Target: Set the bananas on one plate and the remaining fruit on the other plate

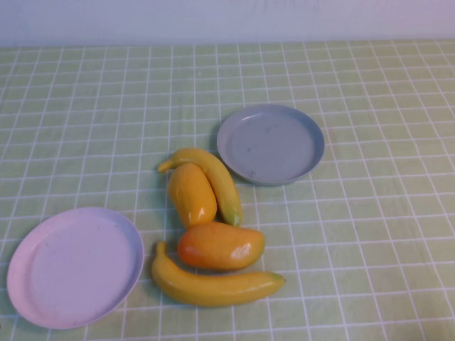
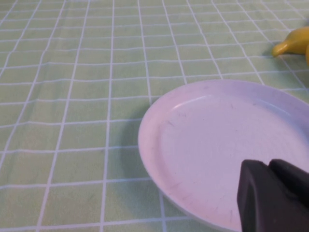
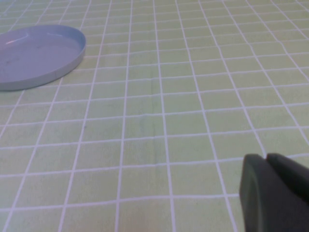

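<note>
Two bananas lie in the middle of the table: one (image 1: 215, 180) curves along the far mango (image 1: 191, 193), the other (image 1: 213, 285) lies in front of the near mango (image 1: 220, 246). The grey-blue plate (image 1: 270, 144) stands empty behind them to the right. The pink plate (image 1: 75, 266) stands empty at the front left. Neither gripper shows in the high view. My left gripper (image 2: 268, 166) is shut and empty, hovering in front of the pink plate (image 2: 222, 140), with a banana tip (image 2: 292, 43) beyond. My right gripper (image 3: 265, 159) is shut and empty over bare cloth, apart from the grey-blue plate (image 3: 38, 55).
A green checked tablecloth (image 1: 370, 234) covers the whole table. A pale wall (image 1: 227, 18) runs along the far edge.
</note>
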Controlling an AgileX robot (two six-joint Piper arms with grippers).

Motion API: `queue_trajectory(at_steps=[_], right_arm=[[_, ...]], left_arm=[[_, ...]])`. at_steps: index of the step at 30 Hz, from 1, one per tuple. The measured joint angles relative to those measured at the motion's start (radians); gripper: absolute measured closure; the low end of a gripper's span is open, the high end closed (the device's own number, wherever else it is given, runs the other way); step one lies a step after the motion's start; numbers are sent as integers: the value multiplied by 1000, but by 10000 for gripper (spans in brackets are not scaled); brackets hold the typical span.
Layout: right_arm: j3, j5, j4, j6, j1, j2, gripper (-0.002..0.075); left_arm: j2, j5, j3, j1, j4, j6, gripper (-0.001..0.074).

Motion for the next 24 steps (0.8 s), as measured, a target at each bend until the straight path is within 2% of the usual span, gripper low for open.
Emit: queue_trajectory(at_steps=[9, 14, 20, 24], right_arm=[[0, 0, 0, 0, 0, 0, 741], [0, 0, 0, 0, 0, 0, 742], [0, 0, 0, 0, 0, 0, 741], [0, 0, 0, 0, 0, 0, 741]], left_arm=[[0, -82, 0, 0, -192, -47, 733], [0, -126, 0, 0, -230, -65, 733], [0, -200, 0, 0, -299, -229, 733], [0, -252, 0, 0, -318, -261, 733]])
